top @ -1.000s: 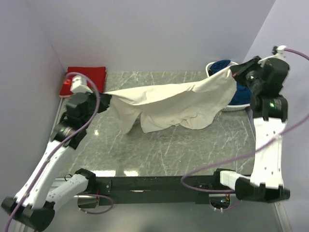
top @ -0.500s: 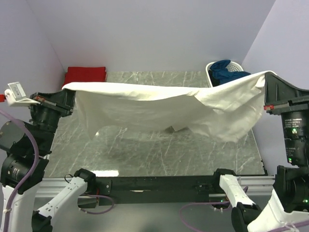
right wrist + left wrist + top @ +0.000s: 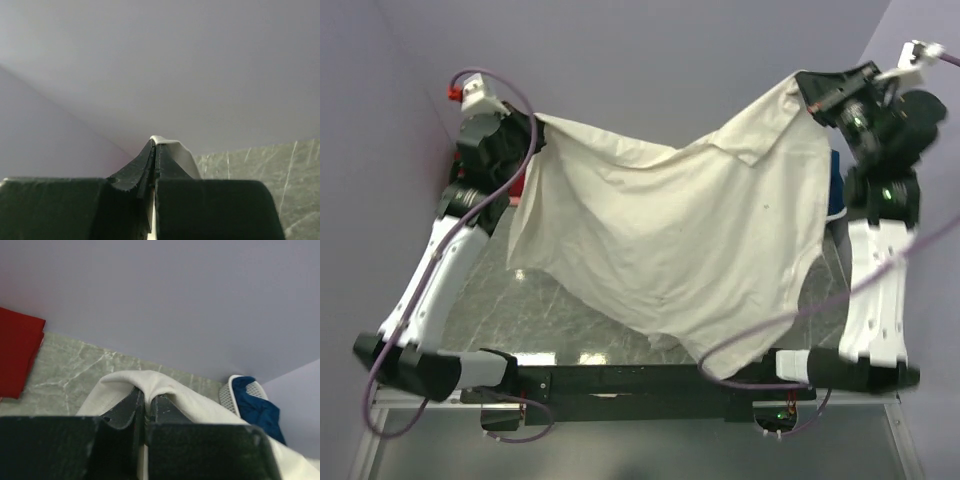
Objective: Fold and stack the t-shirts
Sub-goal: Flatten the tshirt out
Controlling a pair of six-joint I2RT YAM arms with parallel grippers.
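Above the worktop point(image 3: 552, 315), the cream t-shirt point(image 3: 670, 230) hangs spread, its top corners pinched in the left end effector point(image 3: 533, 133) and right end effector point(image 3: 807, 97); its bottom edge sags toward the worktop's near edge.

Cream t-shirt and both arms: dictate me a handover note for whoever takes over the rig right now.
Left gripper: shut on a top corner of the cream t-shirt.
Right gripper: shut on the opposite corner.
Shirt hangs spread between them above the table. Red t-shirt lies at the far left corner.
Done: cream shirt lifted and opened out.
To do: lay it flat, fold, stack.
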